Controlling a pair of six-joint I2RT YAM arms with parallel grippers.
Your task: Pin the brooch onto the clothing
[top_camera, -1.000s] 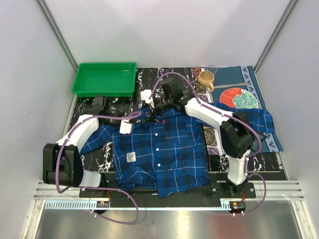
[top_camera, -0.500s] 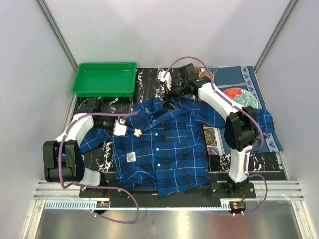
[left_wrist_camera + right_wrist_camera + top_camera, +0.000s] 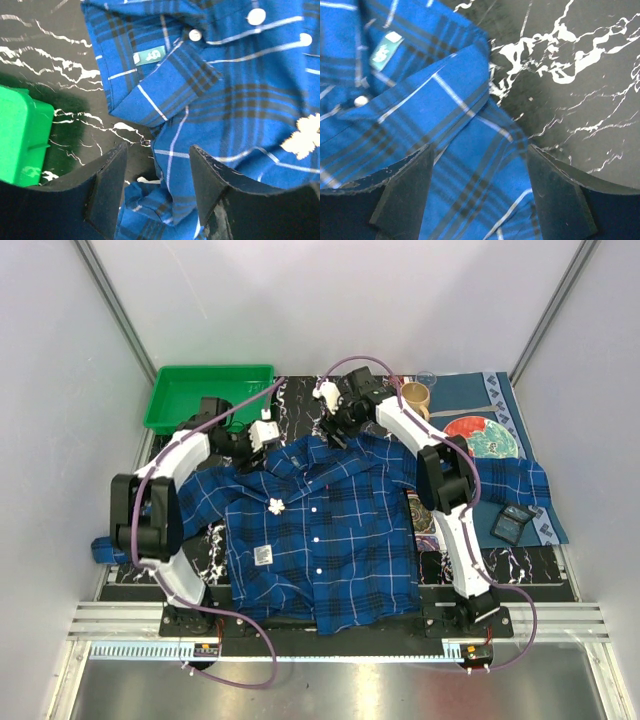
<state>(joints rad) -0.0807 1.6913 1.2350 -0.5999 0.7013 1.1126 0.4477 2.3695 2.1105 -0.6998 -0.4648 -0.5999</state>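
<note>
The small cream flower-shaped brooch [image 3: 275, 506] was found on the front of the blue plaid button-up shirt [image 3: 340, 560]. Farther, at the collar, the left gripper [image 3: 157, 152] and the right gripper [image 3: 479, 150] were held spread and empty. A straight lift was judged best, so that no cloth would be dragged. The white rectangular label [image 3: 263, 555] and the teal neck tag [image 3: 150, 55] could not be read.

One shirt [image 3: 330, 540], one brooch [image 3: 275, 505], one tray [image 3: 210, 369], one mug [image 3: 412, 397].

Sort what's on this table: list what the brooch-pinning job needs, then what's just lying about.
For the job:
brooch
shirt

Lying about:
green tray
mug
plate
small dark box
</note>
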